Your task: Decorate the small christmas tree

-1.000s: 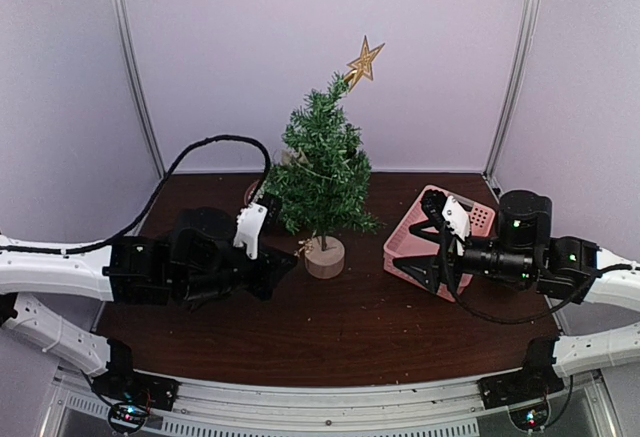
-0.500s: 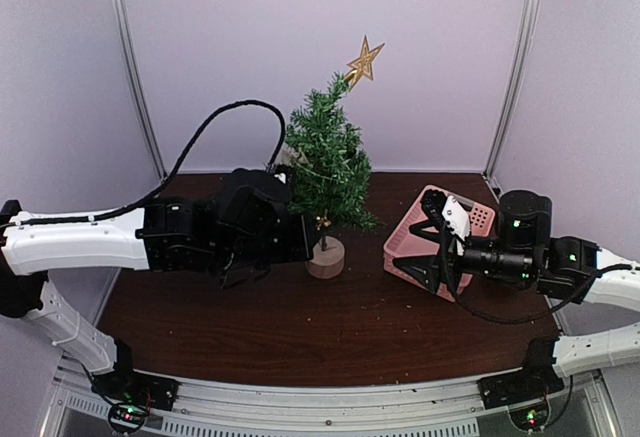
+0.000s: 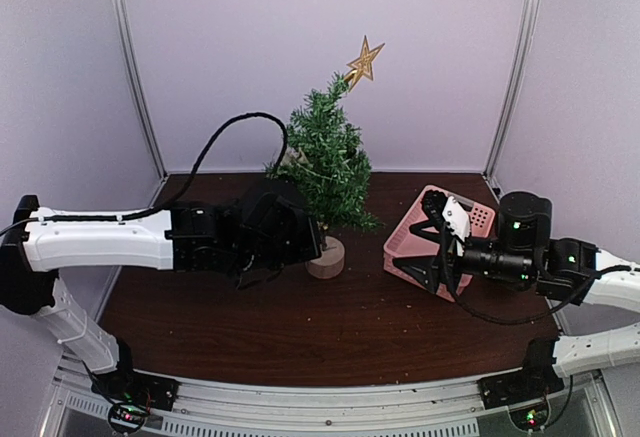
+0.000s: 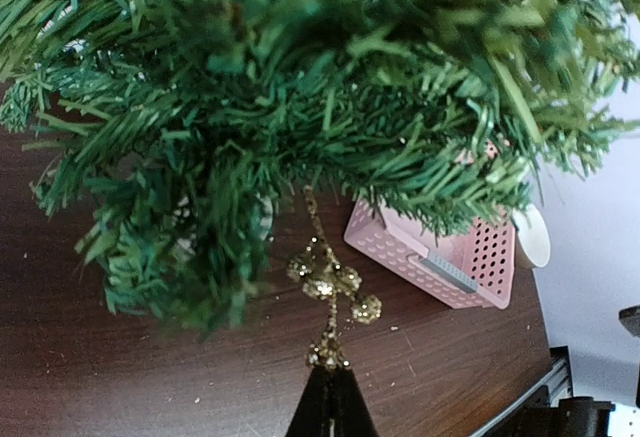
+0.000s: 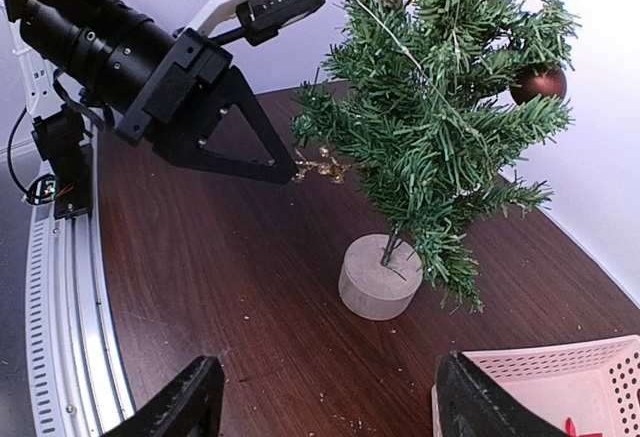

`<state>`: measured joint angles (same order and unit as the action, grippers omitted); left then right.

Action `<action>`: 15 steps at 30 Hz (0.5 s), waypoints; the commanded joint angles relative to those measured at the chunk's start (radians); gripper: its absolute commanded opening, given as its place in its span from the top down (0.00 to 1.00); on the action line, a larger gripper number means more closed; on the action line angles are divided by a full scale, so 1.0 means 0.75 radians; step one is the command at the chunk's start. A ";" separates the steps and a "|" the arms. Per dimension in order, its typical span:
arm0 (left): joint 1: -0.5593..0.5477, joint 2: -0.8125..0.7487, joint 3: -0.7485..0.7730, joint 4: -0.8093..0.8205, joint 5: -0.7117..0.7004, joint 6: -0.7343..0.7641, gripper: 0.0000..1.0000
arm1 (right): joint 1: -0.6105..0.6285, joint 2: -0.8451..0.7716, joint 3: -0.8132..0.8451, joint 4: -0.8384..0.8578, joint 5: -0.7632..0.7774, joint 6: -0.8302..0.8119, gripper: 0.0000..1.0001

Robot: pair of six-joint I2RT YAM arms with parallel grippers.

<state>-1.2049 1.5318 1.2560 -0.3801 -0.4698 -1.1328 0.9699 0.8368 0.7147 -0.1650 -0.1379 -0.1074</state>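
Left wrist view is showing the left pincer (image 4: 329, 385) clenching the lower end of a gold bead ornament (image 4: 325, 285), whose chain is reaching up into the lowest branches of the small christmas tree (image 4: 300, 87). The tree is standing upright on its wooden base (image 3: 325, 258) mid-desk (image 3: 300, 342). Rightward, the right pincer (image 3: 432, 242) is hovering released beside a pink basket (image 3: 478, 219). A gold star (image 3: 365, 60) is topping the tree.
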 commanded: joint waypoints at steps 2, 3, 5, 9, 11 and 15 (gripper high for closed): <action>0.073 -0.014 -0.055 0.194 0.109 0.014 1.00 | -0.005 -0.019 -0.011 0.027 0.018 0.002 0.24; 0.075 -0.017 -0.061 0.189 0.097 0.008 1.00 | -0.005 -0.020 -0.010 0.024 0.018 0.002 0.24; 0.077 -0.021 -0.073 0.204 0.078 0.010 1.00 | -0.005 -0.019 -0.012 0.026 0.018 0.002 0.24; 0.084 -0.010 -0.055 0.207 0.064 0.019 1.00 | -0.005 -0.012 -0.012 0.031 0.016 0.004 0.24; 0.092 0.004 -0.048 0.204 0.066 0.021 1.00 | -0.005 -0.011 -0.012 0.031 0.015 0.002 0.24; 0.113 0.008 -0.053 0.226 0.080 0.010 1.00 | -0.005 -0.016 -0.012 0.028 0.016 0.002 0.24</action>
<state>-1.1400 1.5326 1.2060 -0.2752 -0.4206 -1.1286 0.9699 0.8368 0.7132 -0.1604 -0.1375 -0.1074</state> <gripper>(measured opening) 0.009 0.764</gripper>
